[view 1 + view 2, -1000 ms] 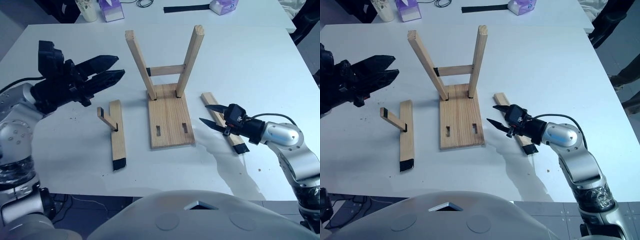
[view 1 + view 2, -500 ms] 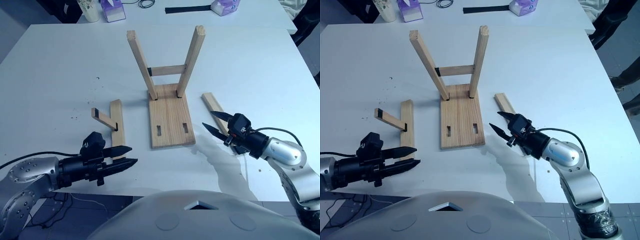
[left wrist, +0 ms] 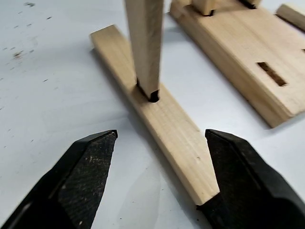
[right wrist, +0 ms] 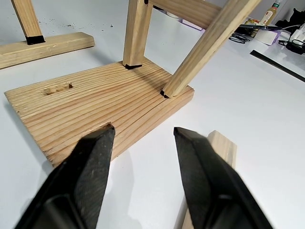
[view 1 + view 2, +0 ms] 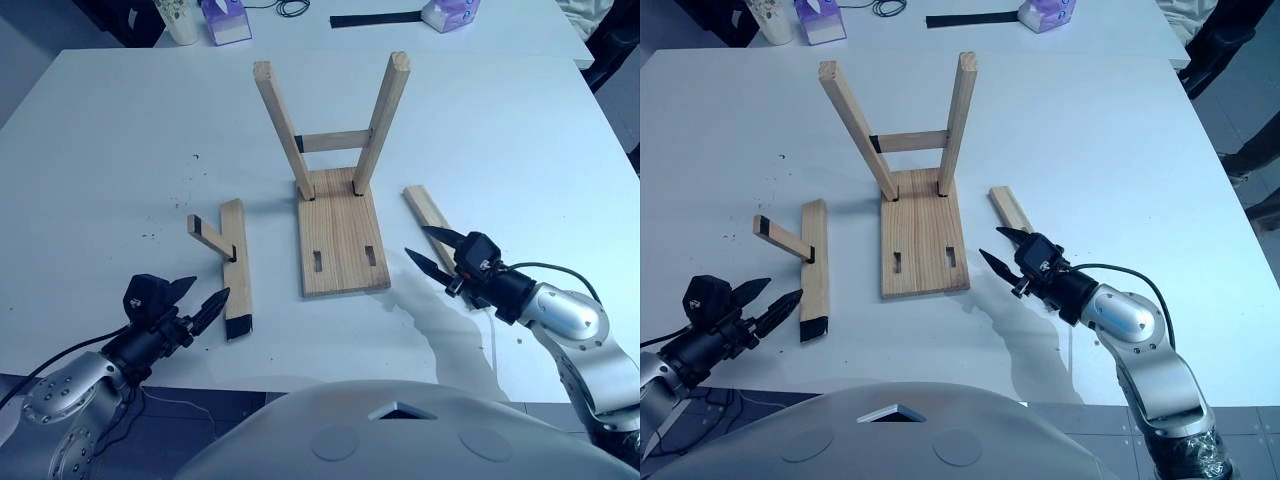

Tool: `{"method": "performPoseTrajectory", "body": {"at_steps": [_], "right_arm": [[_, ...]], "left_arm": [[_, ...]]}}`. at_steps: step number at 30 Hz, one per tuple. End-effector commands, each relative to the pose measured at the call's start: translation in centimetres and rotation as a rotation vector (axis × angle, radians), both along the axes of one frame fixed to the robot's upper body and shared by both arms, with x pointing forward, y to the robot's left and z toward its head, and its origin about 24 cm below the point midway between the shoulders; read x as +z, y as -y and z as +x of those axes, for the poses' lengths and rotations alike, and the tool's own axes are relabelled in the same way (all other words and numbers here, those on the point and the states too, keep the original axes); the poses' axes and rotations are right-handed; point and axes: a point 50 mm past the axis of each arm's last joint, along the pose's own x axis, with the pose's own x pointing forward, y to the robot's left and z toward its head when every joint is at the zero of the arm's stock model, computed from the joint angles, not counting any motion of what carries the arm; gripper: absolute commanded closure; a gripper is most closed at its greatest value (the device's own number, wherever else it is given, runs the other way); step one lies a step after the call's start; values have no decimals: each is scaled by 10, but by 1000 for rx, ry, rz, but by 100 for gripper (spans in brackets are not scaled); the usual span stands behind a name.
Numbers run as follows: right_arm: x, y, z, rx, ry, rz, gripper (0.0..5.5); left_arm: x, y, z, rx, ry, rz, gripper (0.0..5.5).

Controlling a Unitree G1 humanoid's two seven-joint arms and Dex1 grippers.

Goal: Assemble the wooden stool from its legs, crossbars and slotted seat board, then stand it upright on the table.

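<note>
The slotted seat board (image 5: 343, 243) lies flat mid-table with two legs (image 5: 382, 118) and a crossbar (image 5: 335, 140) standing up from its far end; two empty slots show near its front. A third leg (image 5: 235, 268) with a short crossbar stub (image 5: 207, 235) lies flat to the board's left. A fourth leg (image 5: 432, 215) lies to the board's right. My left gripper (image 5: 200, 299) is open, low at the front left, just short of the third leg's black-tipped end (image 3: 157, 119). My right gripper (image 5: 425, 250) is open over the fourth leg, facing the board (image 4: 100, 109).
Small boxes (image 5: 222, 20), a cup (image 5: 175, 18) and a black strip (image 5: 372, 18) sit on the table behind. The white table (image 5: 520, 130) has bare room at far left and far right. Its front edge runs close under my left gripper.
My left arm dropped from above the table's left to the front edge, and its gripper has opened and now points at the third leg's end. My right gripper drew slightly nearer the front.
</note>
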Motion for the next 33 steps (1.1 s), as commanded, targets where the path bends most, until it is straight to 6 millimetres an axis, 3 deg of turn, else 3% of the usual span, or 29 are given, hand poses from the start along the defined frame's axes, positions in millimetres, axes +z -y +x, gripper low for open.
{"method": "performPoseTrajectory", "body": {"at_steps": [1,7,15,20,26,33], "right_arm": [[1,-1,3,17,9,-9,323],[1,-2,7,51,7,-18,323],[2,-4,6,92,-8,-23,323],[2,-5,6,92,-13,-21,323],[0,-7,5,85,-13,-14,323],[0,-10,6,90,-11,-9,323]], "left_arm": [[-2,7,12,31,-9,-84,206],[1,22,17,-41,-64,-138,206],[-15,17,1,-3,-193,-72,206],[-16,25,-4,-23,-216,-45,206],[-16,31,-2,-6,-240,-50,206],[-18,30,14,19,-282,-66,206]]}}
